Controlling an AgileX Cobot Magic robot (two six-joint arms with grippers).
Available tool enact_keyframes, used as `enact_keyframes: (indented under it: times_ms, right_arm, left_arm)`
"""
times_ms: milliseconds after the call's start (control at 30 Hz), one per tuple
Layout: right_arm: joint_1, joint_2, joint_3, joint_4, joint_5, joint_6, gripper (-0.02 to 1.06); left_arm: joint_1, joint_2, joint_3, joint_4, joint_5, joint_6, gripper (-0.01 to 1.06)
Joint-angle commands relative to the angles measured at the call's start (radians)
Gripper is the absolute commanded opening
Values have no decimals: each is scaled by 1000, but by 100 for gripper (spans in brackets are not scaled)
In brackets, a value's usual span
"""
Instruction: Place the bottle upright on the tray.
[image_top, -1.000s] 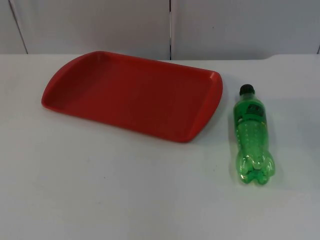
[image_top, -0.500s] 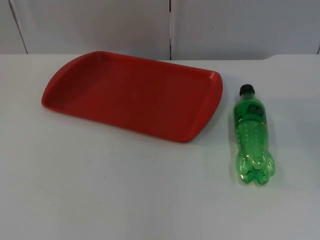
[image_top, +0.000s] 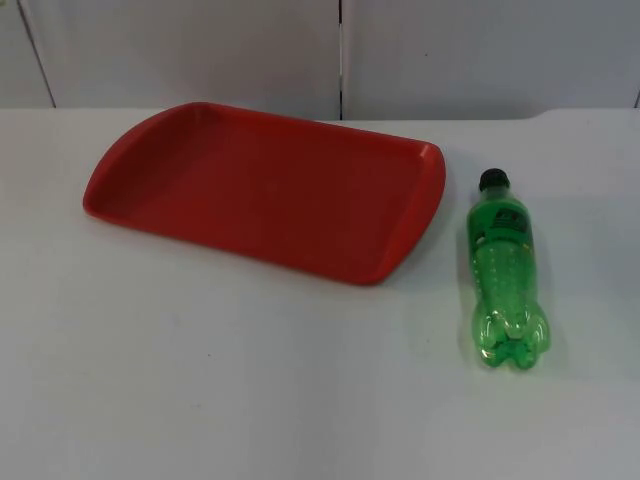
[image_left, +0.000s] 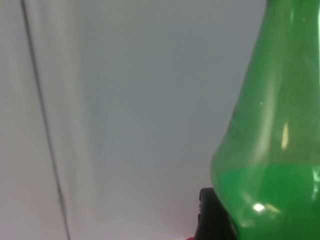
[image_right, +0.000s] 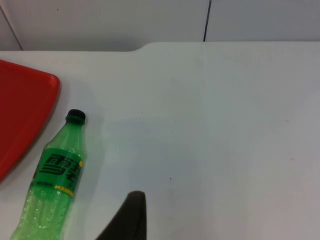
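A green plastic bottle (image_top: 507, 275) with a black cap lies on its side on the white table, cap toward the far wall, just right of the red tray (image_top: 150, 190). The tray is bare inside. The right wrist view has the bottle (image_right: 52, 185) lying beside the tray's edge (image_right: 20, 125), and my right gripper (image_right: 127, 217) hangs above the table close beside the bottle's body, apart from it. In the left wrist view a green, translucent bottle surface (image_left: 270, 150) looms very close, against my left gripper (image_left: 212, 217).
The grey partition wall (image_top: 340, 50) closes off the table behind the tray. White table (image_top: 250, 380) stretches in front of the tray and bottle, and more of it lies right of the bottle (image_right: 225, 125).
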Motion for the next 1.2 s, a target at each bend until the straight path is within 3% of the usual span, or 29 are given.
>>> enact_keyframes:
  times_ms: [0,367,500,600,633,700,867,967,1067,1167]
  right_arm:
    - [-3,-3,-2,0,-13,-6,105]
    - [-3,-3,-2,0,-27,-6,105]
    - [-3,-3,-2,0,-27,-6,105]
    - [-3,-3,-2,0,-30,-6,105]
    - [-3,-3,-2,0,-30,-6,105]
    - [-3,-3,-2,0,-30,-6,105]
    - [-3,-3,-2,0,-36,-6,105]
    - [-3,-3,-2,0,-46,-6,105]
    - [-3,-3,-2,0,-47,-6,105]
    - [-3,-3,-2,0,-47,-6,105]
  left_arm:
    - [-29,29,-37,-14,-3,-10,0]
    - [-83,201,-147,-14,1,-56,0]
    - [-83,265,-190,-14,101,-35,0]
    - [-83,346,-256,-14,302,141,0]
    - [-83,346,-256,-14,302,141,0]
    - [-83,400,-295,-14,428,258,0]
    - [-93,515,-364,-14,433,281,0]
    - [-93,615,-433,-14,559,306,0]
    - [-93,668,-484,-14,624,326,0]
    - [-93,738,-553,-14,630,346,0]
